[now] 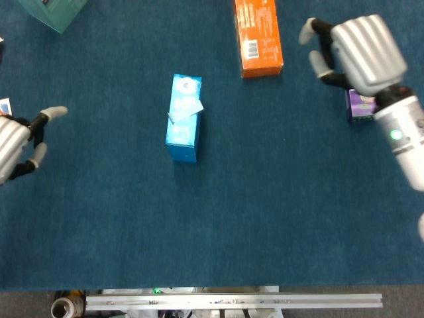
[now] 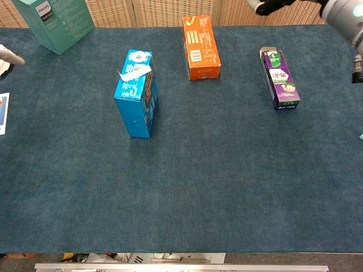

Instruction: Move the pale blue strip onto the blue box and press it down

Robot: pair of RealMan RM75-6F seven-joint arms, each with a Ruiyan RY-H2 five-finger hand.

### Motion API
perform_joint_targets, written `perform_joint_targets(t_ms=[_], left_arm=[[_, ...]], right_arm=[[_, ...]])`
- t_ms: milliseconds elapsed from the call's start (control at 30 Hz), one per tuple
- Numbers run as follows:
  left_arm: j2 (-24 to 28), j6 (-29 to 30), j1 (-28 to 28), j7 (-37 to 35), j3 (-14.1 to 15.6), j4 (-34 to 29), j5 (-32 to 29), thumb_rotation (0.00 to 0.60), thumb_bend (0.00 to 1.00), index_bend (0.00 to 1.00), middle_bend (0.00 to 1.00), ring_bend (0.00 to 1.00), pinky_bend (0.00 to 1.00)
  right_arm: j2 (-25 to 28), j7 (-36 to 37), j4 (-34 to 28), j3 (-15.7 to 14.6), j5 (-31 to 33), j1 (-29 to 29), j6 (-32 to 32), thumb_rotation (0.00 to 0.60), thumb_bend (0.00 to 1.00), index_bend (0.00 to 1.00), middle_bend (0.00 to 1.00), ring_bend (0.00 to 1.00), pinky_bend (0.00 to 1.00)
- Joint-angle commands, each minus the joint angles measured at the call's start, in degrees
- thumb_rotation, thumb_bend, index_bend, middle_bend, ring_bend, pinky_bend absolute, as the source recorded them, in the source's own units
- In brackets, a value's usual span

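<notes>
The blue box [image 1: 183, 118] [image 2: 136, 93] stands upright left of the table's middle. The pale blue strip [image 1: 185, 109] [image 2: 134, 72] lies across its top, one end poking past the left edge. My right hand [image 1: 356, 52] hovers high at the far right, over the purple carton, fingers apart and holding nothing; in the chest view its fingers and wrist show in the top right corner. My left hand [image 1: 16, 146] comes in at the left edge, empty, with fingers spread; a single fingertip [image 2: 12, 58] shows in the chest view.
An orange box [image 1: 258, 36] [image 2: 200, 47] lies at the back centre. A purple carton [image 2: 279, 77] lies at the right. A teal box [image 2: 54, 21] stands at the back left, and a printed card [image 2: 3, 112] sits at the left edge.
</notes>
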Motion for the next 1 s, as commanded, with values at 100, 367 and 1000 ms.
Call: perform_joint_targets(t_ms=[100,367,1000], left_arm=[[-0.42,-2.09,-3.13,-0.64,-0.23,-0.37,1.32,0.600,0.49,0.18,0.76,0.78,0.77],[-0.55,-5.69,-8.42,-3.26,-0.09,-0.98,3.42,0.600,0.52,0.21,0.90,0.90,0.85],[-3.60,-13.03,-15.32,1.64,-1.16,-5.17,-1.17,0.600,0.52,0.24,0.91,0.90,0.85]], right_arm=[[3.71,-0.65,-2.03,-0.39,-0.07,-2.44,1.05,0.600,0.44,0.45,0.80,0.82,1.00],[4.95,-0.82,-2.19,-0.26,-0.19,-4.00,1.70,0.600,0.44,0.45,0.86,0.90,1.00],[6.73,1.09,-1.87,0.18,-2.02,-7.06,2.10,0.600,0.44,0.45,0.88,0.93,1.00]])
